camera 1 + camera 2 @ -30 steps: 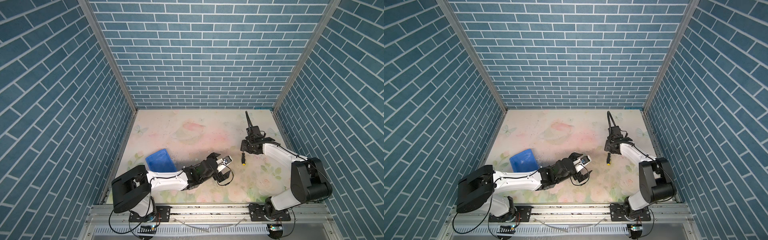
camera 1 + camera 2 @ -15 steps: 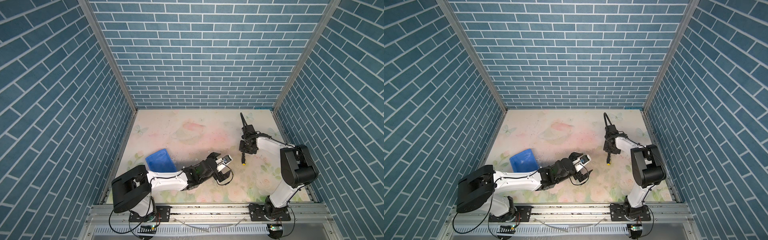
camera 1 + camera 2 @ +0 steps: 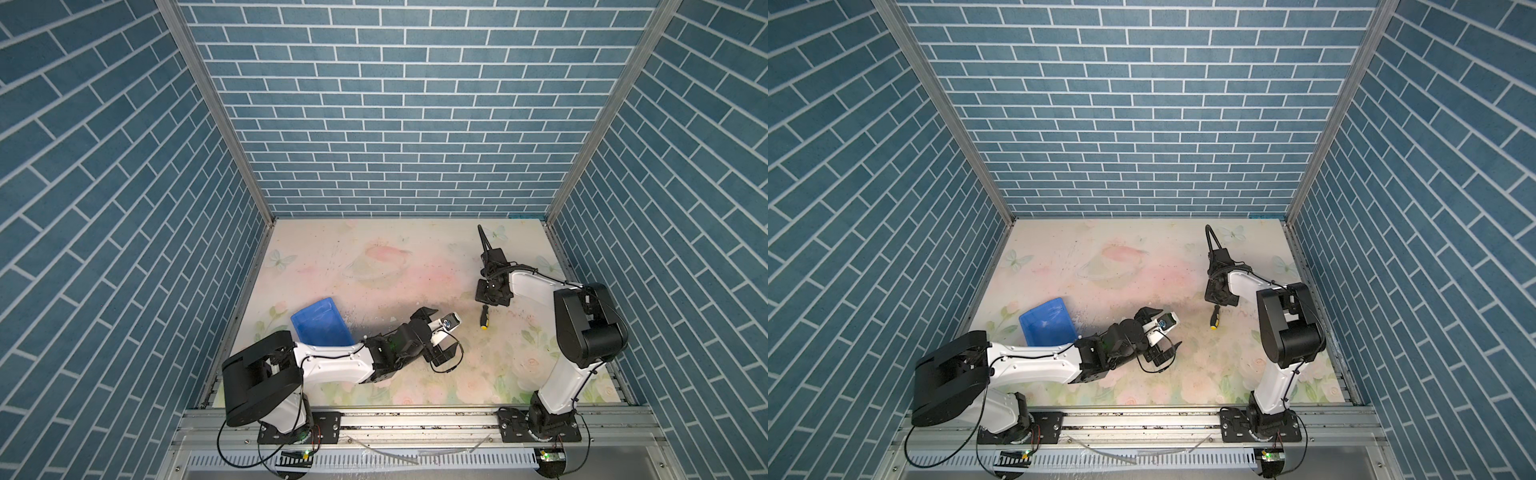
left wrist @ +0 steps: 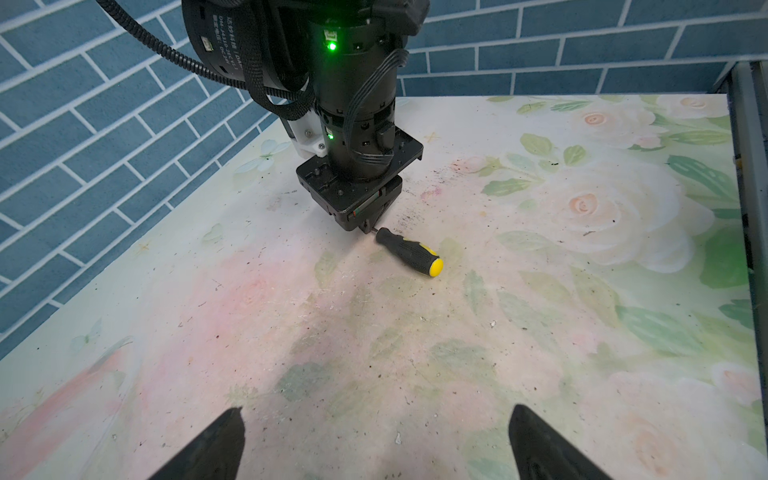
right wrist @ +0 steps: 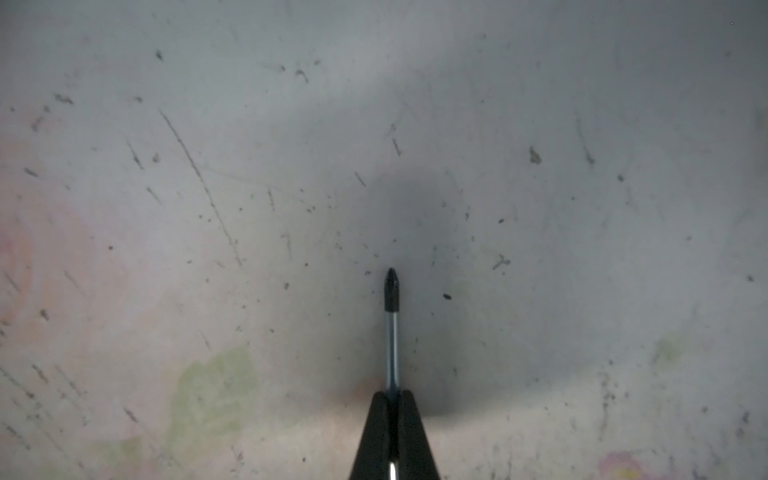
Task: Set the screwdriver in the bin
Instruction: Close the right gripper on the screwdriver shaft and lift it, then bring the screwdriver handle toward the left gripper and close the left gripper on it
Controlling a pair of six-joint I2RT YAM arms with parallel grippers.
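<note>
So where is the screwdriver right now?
In both top views the screwdriver lies right of centre on the table, shaft pinched by the right end effector, far from the bin at left.

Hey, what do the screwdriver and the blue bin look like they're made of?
The screwdriver handle looks like matte black rubbery plastic with a glossy yellow butt cap; its shaft is bright metal, glinting, with a dark tip. The bin is probably moulded plastic: uniform bright blue, slight sheen, thin low walls.
</note>
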